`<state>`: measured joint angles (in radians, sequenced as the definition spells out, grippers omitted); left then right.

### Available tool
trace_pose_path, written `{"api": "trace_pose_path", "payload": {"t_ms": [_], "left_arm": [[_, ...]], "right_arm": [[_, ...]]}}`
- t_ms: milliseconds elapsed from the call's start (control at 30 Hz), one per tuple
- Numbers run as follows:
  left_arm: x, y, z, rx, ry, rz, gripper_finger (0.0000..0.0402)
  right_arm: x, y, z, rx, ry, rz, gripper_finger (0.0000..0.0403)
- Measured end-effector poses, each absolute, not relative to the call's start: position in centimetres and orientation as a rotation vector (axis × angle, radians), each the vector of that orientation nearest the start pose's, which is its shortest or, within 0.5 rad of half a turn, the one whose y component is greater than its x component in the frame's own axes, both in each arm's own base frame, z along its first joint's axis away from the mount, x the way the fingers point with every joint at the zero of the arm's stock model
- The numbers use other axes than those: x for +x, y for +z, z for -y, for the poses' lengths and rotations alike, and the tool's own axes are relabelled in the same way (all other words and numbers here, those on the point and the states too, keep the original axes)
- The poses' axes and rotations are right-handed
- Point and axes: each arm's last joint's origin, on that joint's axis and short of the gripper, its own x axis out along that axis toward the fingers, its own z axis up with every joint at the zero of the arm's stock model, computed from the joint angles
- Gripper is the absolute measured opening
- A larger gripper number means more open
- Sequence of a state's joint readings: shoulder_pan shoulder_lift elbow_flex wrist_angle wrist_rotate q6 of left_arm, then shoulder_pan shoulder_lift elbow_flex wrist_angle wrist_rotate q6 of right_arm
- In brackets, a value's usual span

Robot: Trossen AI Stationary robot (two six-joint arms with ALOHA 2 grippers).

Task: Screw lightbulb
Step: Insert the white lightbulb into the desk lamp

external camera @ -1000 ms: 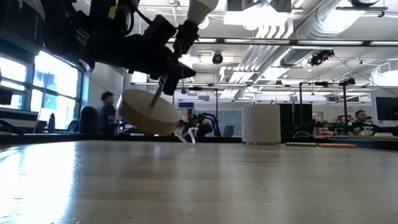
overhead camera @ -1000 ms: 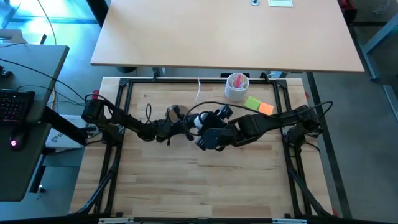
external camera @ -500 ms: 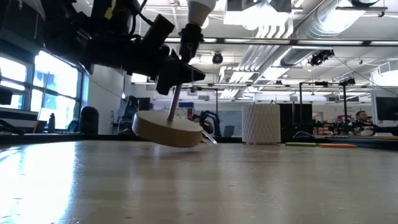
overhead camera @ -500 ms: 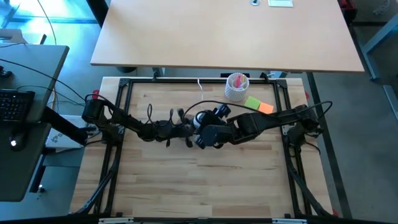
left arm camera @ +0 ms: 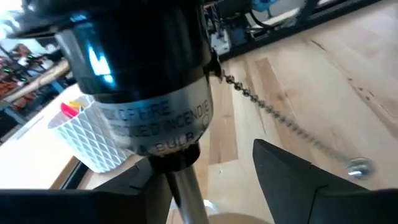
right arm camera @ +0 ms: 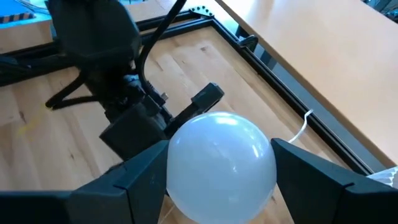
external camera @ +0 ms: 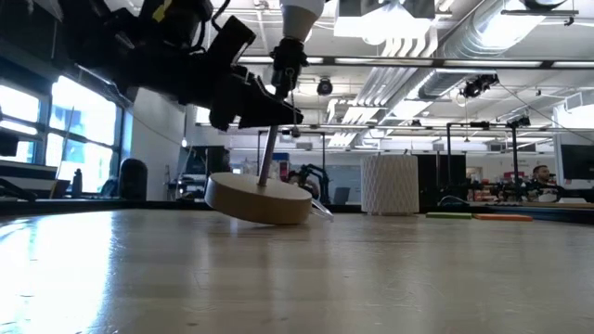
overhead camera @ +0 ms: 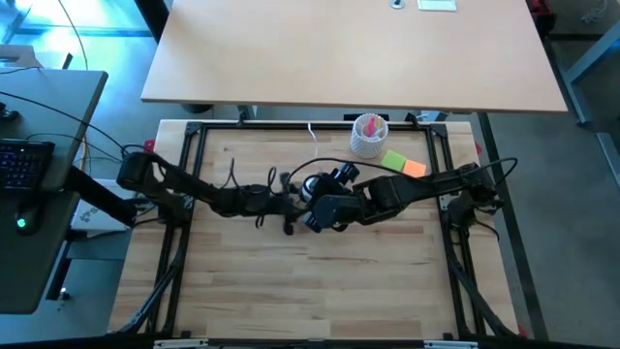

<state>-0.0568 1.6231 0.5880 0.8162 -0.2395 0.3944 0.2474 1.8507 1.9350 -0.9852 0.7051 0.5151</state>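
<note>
1. The wooden table (overhead camera: 310, 281) carries everything, and my two arms meet near its middle. The white lattice cup (overhead camera: 369, 136) stands well apart toward the back edge.
2. My left gripper (overhead camera: 288, 202) is part open around the slim metal stem just under the black socket (left arm camera: 140, 56). The lamp stand's round wooden base (external camera: 259, 199) is tilted, one edge on the table and the other lifted.
3. My right gripper (right arm camera: 217, 174) holds the lightbulb (right arm camera: 221, 163) between its two fingers, closed around the white globe. In the low view the bulb (external camera: 301, 15) sits directly over the socket, at the top of the stem.
4. The relation that counts is the axis. The stem leans with the tilted base, so the bulb's long axis must follow that lean, not true vertical.
5. I judge my right gripper the nearer one for the turning, since it already has the bulb. Whether the threads have engaged I cannot tell.
</note>
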Motion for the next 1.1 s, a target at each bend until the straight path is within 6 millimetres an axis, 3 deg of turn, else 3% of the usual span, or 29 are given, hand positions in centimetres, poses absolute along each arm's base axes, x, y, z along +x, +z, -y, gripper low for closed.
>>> {"api": "trace_pose_path", "payload": {"t_ms": [467,1100], "left_arm": [[28.2,20.2,0.2,0.349,0.038,-0.244,0.0204],[28.3,21.2,-0.1,0.338,0.049,-0.153,0.0159]], "right_arm": [[38.1,36.9,-7.8,0.036,-0.587,-0.666,0.0261],[38.3,37.0,-8.0,0.014,-0.546,-0.669,0.0261]]}}
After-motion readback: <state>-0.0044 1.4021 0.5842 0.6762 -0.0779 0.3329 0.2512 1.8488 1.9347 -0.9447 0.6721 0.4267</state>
